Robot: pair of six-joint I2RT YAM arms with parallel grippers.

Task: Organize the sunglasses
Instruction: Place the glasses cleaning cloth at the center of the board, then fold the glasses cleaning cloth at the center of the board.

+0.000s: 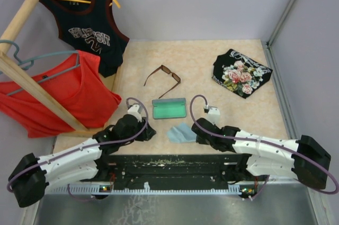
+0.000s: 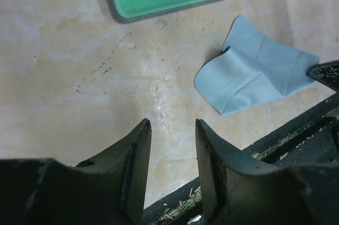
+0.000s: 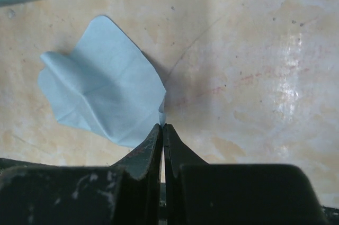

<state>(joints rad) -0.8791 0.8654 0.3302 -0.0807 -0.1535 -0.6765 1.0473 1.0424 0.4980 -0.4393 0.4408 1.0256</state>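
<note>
Sunglasses: the small brown thin-framed sunglasses with dark rectangular lenses [image 1: 170, 74] lie unfolded on the beige marble-patterned table [image 1: 212, 55]. They are in its middle part, toward the far side, and neither claw touches them.
Direction of sunglasses: the front with the lenses is at the far right end. Both slim temple arms run from it toward the near left, so the long axis is diagonal (the front bar itself crosses this line, from far left to near right).
Case: the oblong grey-rimmed case [image 1: 169, 108], lying open and green inside, is just on the near side of the sunglasses. Its long side runs along the table's near edge. The tip of the nearer temple arm comes close to its left end, but they look apart.
Cloth: the light blue square cloth of thin fabric [image 3: 100, 87], creased and partly folded over, lies on the near side of the case, between the two claws.
Left claw: the left claw [image 2: 172, 124] is partly open, with bare table showing in the gap, and it has hold of nothing. The cloth is to its right and apart from it.
Right claw: the right claw [image 3: 162, 126] has its fingers pressed together on one corner of the cloth, which rises to a point between the tips.
Other things: a folded black garment with a rose print [image 1: 241, 72] lies at the far right of the table. A red mesh top [image 1: 69, 92] and a black jersey [image 1: 90, 29] hang on a wooden rack [image 1: 32, 84] at the left.
</note>
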